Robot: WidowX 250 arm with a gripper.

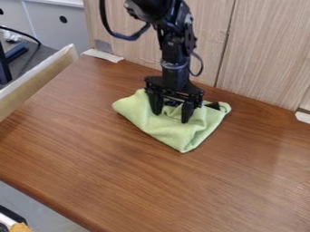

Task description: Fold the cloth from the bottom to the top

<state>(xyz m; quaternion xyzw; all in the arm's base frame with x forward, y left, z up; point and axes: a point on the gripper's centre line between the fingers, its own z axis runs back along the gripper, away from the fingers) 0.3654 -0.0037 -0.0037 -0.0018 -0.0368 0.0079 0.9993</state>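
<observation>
The black two-finger claw (171, 117) stood open, apparently gripping nothing, over the crumpled light-green cloth (165, 129) near the brown wooden tabletop's (121, 181) back edge. Pinching several layers there risked dragging the whole bundle rather than folding it.

Bright — soft sheen on the tabletop (272, 158).
</observation>
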